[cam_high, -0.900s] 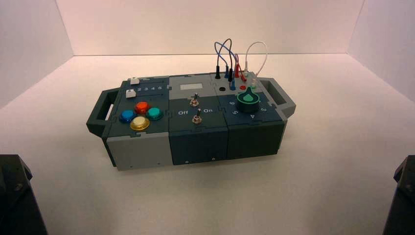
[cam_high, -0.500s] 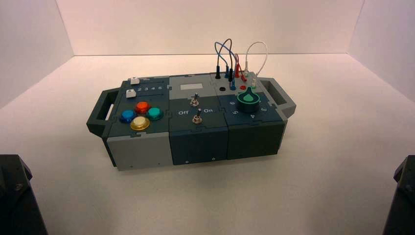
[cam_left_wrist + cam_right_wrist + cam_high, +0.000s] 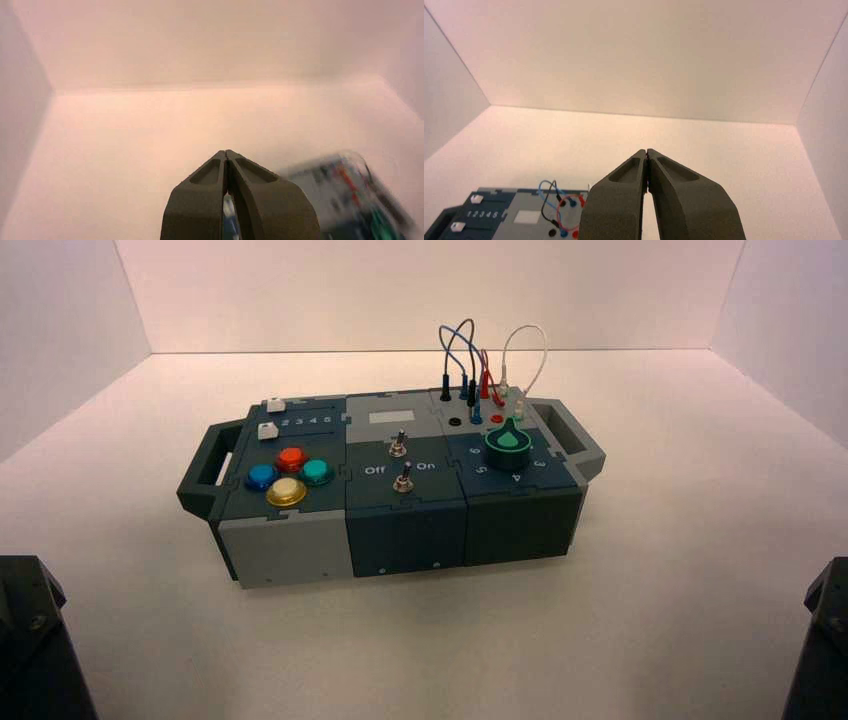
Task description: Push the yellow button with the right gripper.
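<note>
The yellow button (image 3: 286,491) sits on the near left part of the box (image 3: 400,530), at the front of a cluster of domed buttons. My right arm (image 3: 825,640) is parked at the bottom right corner of the high view, far from the box. In the right wrist view my right gripper (image 3: 646,151) is shut with nothing in it, and the box's back left part (image 3: 519,210) lies low beside it. The yellow button does not show there. My left arm (image 3: 35,640) is parked at the bottom left; my left gripper (image 3: 226,152) is shut and holds nothing.
Red (image 3: 290,457), blue (image 3: 261,476) and green (image 3: 316,472) buttons crowd the yellow one. Two toggle switches (image 3: 398,445) stand mid-box; a green knob (image 3: 508,440) and looping wires (image 3: 470,360) are on the right. Handles (image 3: 205,465) stick out at both ends. White walls enclose the floor.
</note>
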